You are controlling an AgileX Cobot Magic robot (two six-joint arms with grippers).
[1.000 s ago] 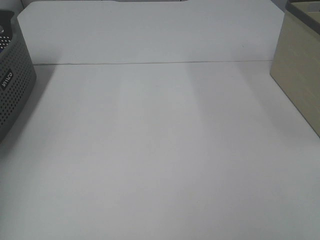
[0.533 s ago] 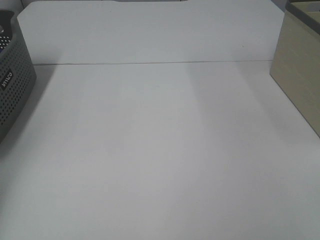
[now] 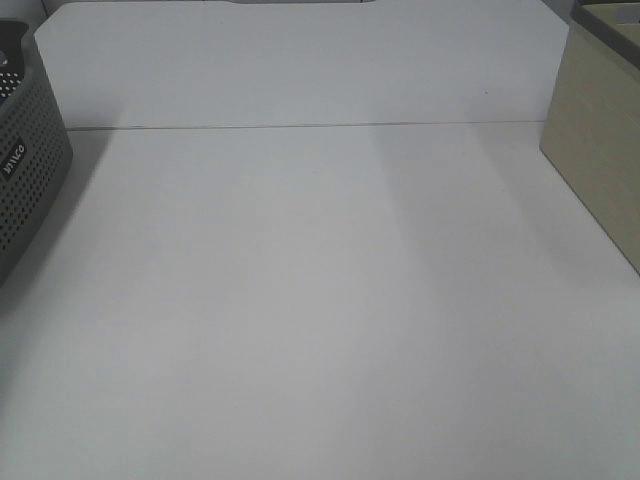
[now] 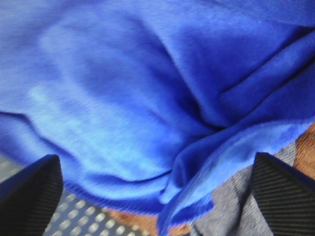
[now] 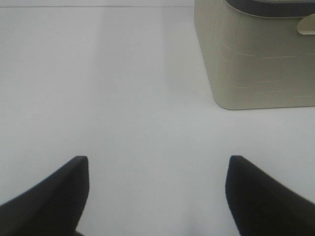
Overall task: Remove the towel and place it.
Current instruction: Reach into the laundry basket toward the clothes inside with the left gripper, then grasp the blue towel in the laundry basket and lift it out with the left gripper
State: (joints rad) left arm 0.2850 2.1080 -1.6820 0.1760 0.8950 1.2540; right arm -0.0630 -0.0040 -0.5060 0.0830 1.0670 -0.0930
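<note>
The towel (image 4: 138,83), deep blue and plush, lies crumpled in folds and fills most of the left wrist view. My left gripper (image 4: 156,199) hovers close over its stitched edge, open, with one dark fingertip (image 4: 29,191) on each side and nothing clamped between them. My right gripper (image 5: 155,196) is open above the bare white table (image 5: 123,88), with nothing between its fingers. Neither gripper nor the towel shows in the exterior high view.
A grey perforated basket (image 3: 25,170) stands at the left edge of the table (image 3: 320,300); perforated grey plastic (image 4: 83,219) also shows under the towel. A beige box (image 3: 600,150) stands at the right, seen too in the right wrist view (image 5: 256,59).
</note>
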